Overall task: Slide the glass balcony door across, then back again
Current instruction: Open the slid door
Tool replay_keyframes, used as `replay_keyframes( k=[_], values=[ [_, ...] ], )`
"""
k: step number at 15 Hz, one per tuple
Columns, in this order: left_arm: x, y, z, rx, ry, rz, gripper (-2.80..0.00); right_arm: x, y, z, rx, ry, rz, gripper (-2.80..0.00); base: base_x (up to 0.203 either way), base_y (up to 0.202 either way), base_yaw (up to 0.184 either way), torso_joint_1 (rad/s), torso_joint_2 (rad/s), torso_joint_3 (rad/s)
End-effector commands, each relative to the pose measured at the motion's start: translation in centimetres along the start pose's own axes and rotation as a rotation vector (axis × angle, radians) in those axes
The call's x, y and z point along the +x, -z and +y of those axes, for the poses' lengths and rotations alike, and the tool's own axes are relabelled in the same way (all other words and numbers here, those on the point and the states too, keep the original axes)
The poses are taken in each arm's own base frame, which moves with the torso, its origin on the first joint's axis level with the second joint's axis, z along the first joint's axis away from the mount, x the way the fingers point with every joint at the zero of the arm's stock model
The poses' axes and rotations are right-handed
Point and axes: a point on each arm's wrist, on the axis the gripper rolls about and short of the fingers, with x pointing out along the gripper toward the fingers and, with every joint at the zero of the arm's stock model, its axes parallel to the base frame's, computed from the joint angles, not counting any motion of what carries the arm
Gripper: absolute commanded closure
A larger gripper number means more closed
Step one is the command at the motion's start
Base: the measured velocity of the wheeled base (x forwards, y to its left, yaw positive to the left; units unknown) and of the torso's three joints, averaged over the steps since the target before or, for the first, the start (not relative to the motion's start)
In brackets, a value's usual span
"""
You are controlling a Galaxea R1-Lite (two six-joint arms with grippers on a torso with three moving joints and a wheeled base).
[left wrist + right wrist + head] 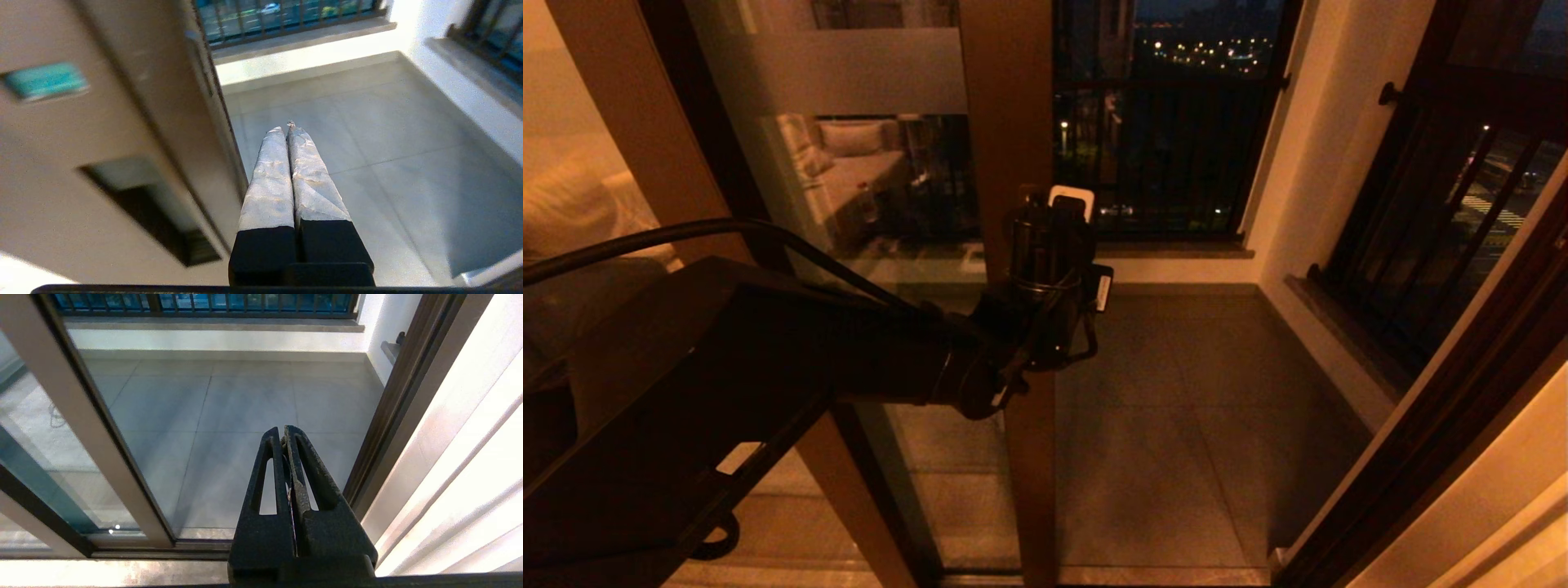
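The glass balcony door [849,204] has a frosted band near the top and a brown stile [1006,122]. It stands partway across, leaving a gap on its right. My left arm reaches in from the left, with its wrist in front of the stile at mid height. In the left wrist view, the left gripper [286,128] is shut and empty, its taped fingers [269,179] lying along the stile's free edge [229,134]. I cannot tell whether they touch it. The recessed handle slot [147,208] sits beside them. The right gripper [282,430] is shut and empty, held back in the room, well above the sill.
Grey balcony floor tiles [1176,425] lie beyond the gap. The dark right door jamb [1437,425] bounds the opening. Black-barred railing windows [1176,147] stand at the back and along the right [1445,220]. A brown-framed panel [629,122] stands at the left. The floor track [135,551] runs along the sill.
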Motion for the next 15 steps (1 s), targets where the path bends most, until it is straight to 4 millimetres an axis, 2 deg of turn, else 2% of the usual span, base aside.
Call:
replay_keyframes(
  k=[1,6,12,15],
  values=[
    [-0.1,-0.2,0.6,-0.003,-0.003,-0.002,0.0,0.0,0.1,0.0,-0.001,0.0,0.002,0.0,0.0,0.0,0.0,0.0,0.0,0.0],
    [-0.7,0.0,1.8,-0.002,-0.021,0.022,0.0,0.0,0.1,0.0,-0.001,-0.002,0.002,0.0,0.0,0.0,0.0,0.0,0.0,0.0],
    [-1.2,0.2,4.5,-0.02,-0.072,0.049,0.0,0.0,0.1,0.0,-0.001,-0.001,0.003,0.0,0.0,0.0,0.0,0.0,0.0,0.0],
    [-1.6,0.3,5.1,-0.025,-0.078,0.061,0.0,0.0,0.1,0.0,-0.001,-0.001,0.002,0.0,0.0,0.0,0.0,0.0,0.0,0.0]
  ],
)
